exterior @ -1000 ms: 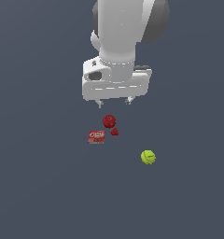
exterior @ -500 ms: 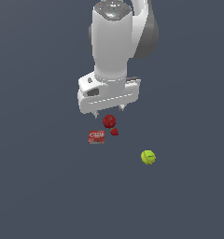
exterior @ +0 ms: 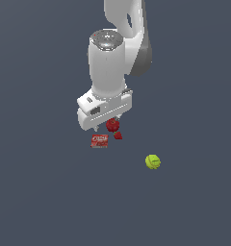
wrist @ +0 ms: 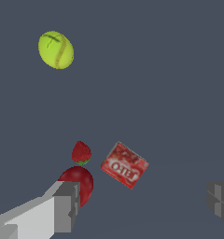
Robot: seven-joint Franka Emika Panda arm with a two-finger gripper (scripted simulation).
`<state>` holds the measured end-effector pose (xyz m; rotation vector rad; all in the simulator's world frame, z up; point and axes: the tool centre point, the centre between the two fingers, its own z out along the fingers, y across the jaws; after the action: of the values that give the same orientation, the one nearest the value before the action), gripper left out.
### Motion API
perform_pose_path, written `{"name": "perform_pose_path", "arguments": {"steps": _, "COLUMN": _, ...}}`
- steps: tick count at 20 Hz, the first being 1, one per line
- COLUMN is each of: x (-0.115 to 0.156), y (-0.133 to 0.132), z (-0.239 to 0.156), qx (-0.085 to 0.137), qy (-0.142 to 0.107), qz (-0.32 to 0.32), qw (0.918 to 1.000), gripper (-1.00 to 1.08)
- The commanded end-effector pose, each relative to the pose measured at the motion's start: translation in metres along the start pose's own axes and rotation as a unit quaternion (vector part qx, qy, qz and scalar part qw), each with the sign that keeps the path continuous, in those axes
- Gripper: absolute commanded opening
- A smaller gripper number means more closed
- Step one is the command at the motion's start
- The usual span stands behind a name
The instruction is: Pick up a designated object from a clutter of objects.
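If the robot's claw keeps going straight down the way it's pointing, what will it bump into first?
Probably the red box, which lies between the open fingers in the wrist view. But one finger sits over the dark red ball, so it might touch that first. Depth is hard to judge.

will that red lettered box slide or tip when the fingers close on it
The red lettered box lies flat on its broad face, so tipping seems unlikely. It looks stiff, with straight red sides that should suit the open gripper. If bumped it may slide rather than roll, unlike the dark red ball beside it.
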<state>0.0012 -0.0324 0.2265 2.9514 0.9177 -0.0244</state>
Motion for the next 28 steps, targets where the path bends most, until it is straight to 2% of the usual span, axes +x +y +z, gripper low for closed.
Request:
{"name": "perform_pose_path", "arguments": {"steps": 1, "x": -0.003, "y": 0.003, "z": 0.012, "qx": 0.0, "qy": -0.001, "qz": -0.031, "qw": 0.9995, "gripper": 1.0}}
{"name": "perform_pose_path", "arguments": {"steps": 8, "x": -0.013, "y": 0.011, "z": 0.044, "qx": 0.001, "qy": -0.002, "qz": -0.117, "qw": 0.9931, "gripper": 1.0}}
{"name": "perform_pose_path", "arguments": {"steps": 14, "x": -0.022, "y": 0.015, "z": 0.07, "qx": 0.003, "qy": -0.001, "qz": -0.19, "qw": 0.9818, "gripper": 1.0}}
{"name": "perform_pose_path", "arguments": {"steps": 21, "x": -0.034, "y": 0.017, "z": 0.1, "qx": 0.006, "qy": 0.003, "qz": -0.274, "qw": 0.9617, "gripper": 1.0}}
{"name": "perform_pose_path", "arguments": {"steps": 28, "x": -0.045, "y": 0.016, "z": 0.129, "qx": 0.009, "qy": 0.01, "qz": -0.356, "qw": 0.9344, "gripper": 1.0}}
